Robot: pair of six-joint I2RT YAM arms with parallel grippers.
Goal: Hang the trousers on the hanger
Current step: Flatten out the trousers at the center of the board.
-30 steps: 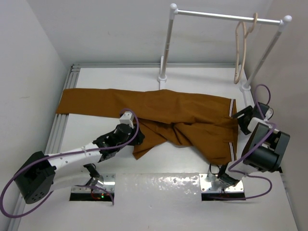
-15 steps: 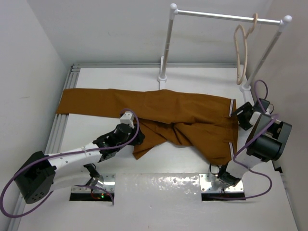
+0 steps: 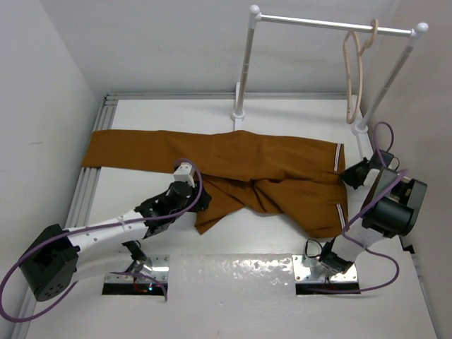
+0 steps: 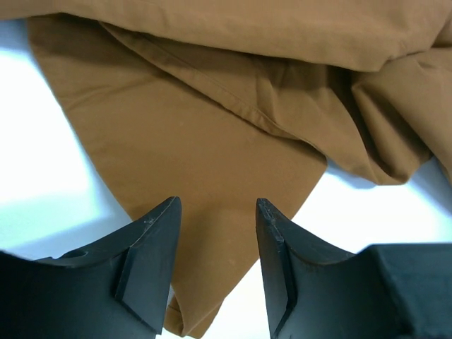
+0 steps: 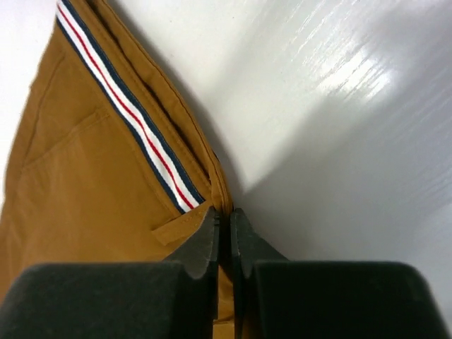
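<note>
Where right gripper (image 5: 224,217) stood open moment ago, jaws now pinch trousers (image 3: 233,159) at striped waist edge. Trousers flat on table (image 3: 282,113). Left gripper (image 4: 215,212) open over leg fold. Hanger (image 3: 353,78) on rail (image 3: 318,23), well apart. Grip secured; lift likely next.

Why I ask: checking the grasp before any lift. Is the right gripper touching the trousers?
Touching. The right wrist view shows the right gripper closed, its fingertips pinching the striped waistband edge of the trousers.
</note>
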